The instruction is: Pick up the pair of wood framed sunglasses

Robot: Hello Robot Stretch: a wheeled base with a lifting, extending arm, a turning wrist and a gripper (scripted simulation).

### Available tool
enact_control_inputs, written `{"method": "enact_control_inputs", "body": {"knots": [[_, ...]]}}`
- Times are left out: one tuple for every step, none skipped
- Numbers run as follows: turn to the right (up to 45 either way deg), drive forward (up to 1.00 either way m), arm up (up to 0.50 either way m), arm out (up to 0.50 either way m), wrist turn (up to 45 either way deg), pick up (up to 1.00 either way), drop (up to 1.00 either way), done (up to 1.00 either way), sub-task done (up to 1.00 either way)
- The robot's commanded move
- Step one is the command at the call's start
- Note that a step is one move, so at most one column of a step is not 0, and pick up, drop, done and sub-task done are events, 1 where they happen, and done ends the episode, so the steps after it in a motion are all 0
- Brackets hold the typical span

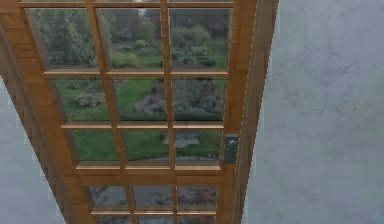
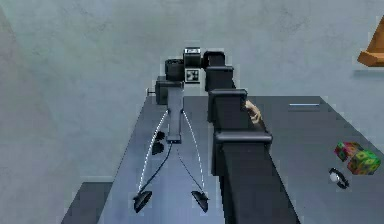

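Observation:
In the arm side view the dark arm bar (image 2: 240,150) rises from the bottom edge over a grey tabletop (image 2: 120,170). At its far end is the gripper's dark body, and two thin fingers run down toward the picture's bottom, ending in dark tips. A small dark thing (image 2: 160,141), too small to name, lies on the tabletop by one finger (image 2: 152,165). I cannot tell whether the gripper holds anything. A small tan thing (image 2: 256,112) shows at the arm's right edge.
A green and red object (image 2: 358,157) and a small white and black item (image 2: 338,178) lie on the darker surface at right. A wooden edge (image 2: 372,45) juts in at top right. The forward view faces a wood-framed glass door (image 1: 150,110) with a handle (image 1: 231,150), beside a grey wall (image 1: 320,110).

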Motion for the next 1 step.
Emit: {"method": "enact_control_inputs", "body": {"knots": [[0.0, 0.00, 0.00, 0.00, 45.0, 0.00, 0.00, 0.00, 0.00]]}}
